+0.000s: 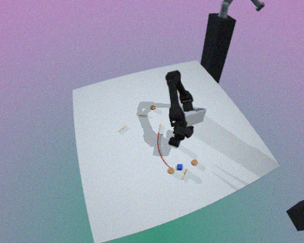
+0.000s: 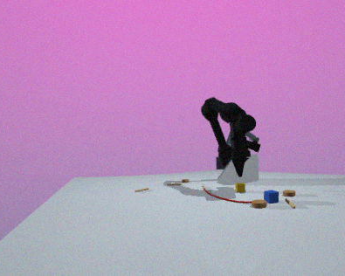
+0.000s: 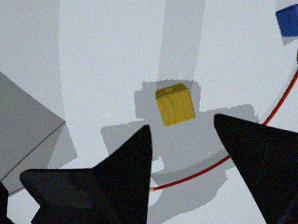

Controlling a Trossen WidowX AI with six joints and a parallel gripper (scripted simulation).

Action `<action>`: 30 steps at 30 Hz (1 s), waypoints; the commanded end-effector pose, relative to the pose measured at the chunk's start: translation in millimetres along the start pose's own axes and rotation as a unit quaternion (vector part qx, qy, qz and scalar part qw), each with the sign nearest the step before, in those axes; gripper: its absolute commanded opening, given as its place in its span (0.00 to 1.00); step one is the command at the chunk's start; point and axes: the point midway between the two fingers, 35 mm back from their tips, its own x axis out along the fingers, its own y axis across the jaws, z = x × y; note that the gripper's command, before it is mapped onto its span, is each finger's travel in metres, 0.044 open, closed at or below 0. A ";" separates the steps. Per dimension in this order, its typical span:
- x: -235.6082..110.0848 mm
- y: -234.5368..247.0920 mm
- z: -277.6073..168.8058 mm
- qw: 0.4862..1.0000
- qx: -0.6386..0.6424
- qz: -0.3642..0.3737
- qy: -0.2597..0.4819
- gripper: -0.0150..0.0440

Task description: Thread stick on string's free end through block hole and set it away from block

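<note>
A small yellow block (image 2: 240,188) (image 3: 176,104) stands on the white table (image 1: 105,184); a hole shows faintly in its side in the wrist view. A red string (image 1: 158,148) (image 2: 224,199) (image 3: 220,163) curves from a round wooden button (image 1: 171,170) (image 2: 258,203) to a thin stick (image 1: 159,127). In the wrist view, that end of the string runs behind my left finger. My gripper (image 1: 174,142) (image 2: 241,174) (image 3: 182,124) hangs a little above the table, just short of the yellow block. Its fingers are partly open and hold nothing.
A blue cube (image 1: 179,167) (image 2: 271,196) (image 3: 289,19), a second button (image 1: 194,162) (image 2: 288,192) and a loose stick (image 1: 184,174) (image 2: 290,203) lie near the first button. Other loose sticks (image 1: 121,128) (image 1: 143,115) and a third button (image 1: 153,108) lie further back. A grey base block (image 1: 195,115) (image 3: 27,129) stands beside the arm.
</note>
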 end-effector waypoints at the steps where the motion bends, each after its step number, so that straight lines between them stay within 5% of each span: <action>1: 0.0 0.0 0.0 1.000 0.000 0.000 0.000 0.58; 9: 0.0 0.0 0.0 1.000 0.000 0.000 0.000 0.25; 26: 0.0 0.0 0.0 1.000 0.000 0.000 0.000 0.25; 30: 0.0 0.0 0.0 1.000 0.000 0.000 0.000 0.43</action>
